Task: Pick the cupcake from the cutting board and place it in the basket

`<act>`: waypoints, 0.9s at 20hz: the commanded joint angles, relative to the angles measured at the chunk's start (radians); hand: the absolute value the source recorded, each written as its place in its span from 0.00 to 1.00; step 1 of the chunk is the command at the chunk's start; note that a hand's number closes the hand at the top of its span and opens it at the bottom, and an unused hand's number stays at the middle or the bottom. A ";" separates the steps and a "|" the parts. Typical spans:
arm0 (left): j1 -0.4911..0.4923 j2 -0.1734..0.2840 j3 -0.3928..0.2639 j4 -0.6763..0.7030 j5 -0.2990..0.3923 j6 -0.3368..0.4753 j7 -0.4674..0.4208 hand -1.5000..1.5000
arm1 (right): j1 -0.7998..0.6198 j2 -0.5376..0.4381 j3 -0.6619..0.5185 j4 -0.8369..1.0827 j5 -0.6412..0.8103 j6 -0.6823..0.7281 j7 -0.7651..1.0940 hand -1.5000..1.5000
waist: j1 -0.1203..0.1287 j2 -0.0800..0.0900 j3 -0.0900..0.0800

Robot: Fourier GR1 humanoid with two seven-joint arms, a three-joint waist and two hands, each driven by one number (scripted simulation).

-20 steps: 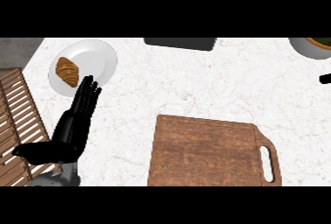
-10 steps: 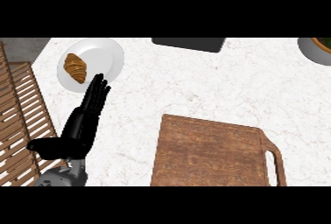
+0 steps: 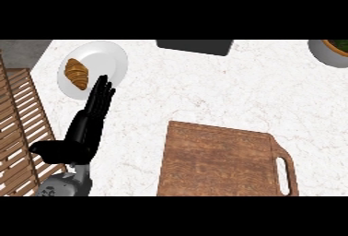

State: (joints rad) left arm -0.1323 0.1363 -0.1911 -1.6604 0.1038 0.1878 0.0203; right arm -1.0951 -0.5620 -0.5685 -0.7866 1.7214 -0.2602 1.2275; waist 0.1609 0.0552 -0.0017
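One hand, the left hand (image 3: 81, 131), shows at the lower left of the frame, rising from one grey forearm (image 3: 66, 184) at the bottom edge. Its fingers (image 3: 102, 94) are stretched straight and held together, pointing upward and slightly to the right, and they grip nothing; their tips overlap the lower rim of the one white plate (image 3: 108, 60) in the upper left. The thumb sticks out to the left. One croissant (image 3: 76, 73) lies on that plate, just left of the fingertips. One brown cutting board (image 3: 217, 159) fills the lower middle and lower right of the frame, with a slot handle on its right side; its top is bare, and no cupcake can be seen on it or anywhere on the white marbled counter (image 3: 224, 87). One dark flat object (image 3: 194, 46) sits at the top centre edge. One grey bowl-like vessel (image 3: 327, 53) is cut by the upper right corner. A slatted wooden surface (image 3: 20, 124) runs along the left edge. The right hand does not appear.
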 commanded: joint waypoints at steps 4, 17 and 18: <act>0.013 -0.007 0.009 0.013 0.002 0.010 0.003 0.50 | -0.070 0.006 -0.089 0.101 0.179 0.052 0.260 1.00 | -0.029 -0.010 -0.001; 0.033 0.001 0.044 0.027 -0.004 0.024 -0.016 0.50 | -0.086 0.095 -0.266 0.047 0.397 0.016 0.260 1.00 | -0.091 -0.031 0.001; 0.056 0.008 0.045 0.010 0.008 0.012 -0.014 0.50 | -0.056 0.085 -0.290 0.054 0.401 -0.005 0.260 1.00 | -0.089 -0.031 0.002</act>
State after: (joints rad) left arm -0.0902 0.1407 -0.1506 -1.6420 0.1078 0.2029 0.0052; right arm -1.1504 -0.4955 -0.8174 -0.7337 2.0704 -0.2320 1.2438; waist 0.0816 0.0274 -0.0006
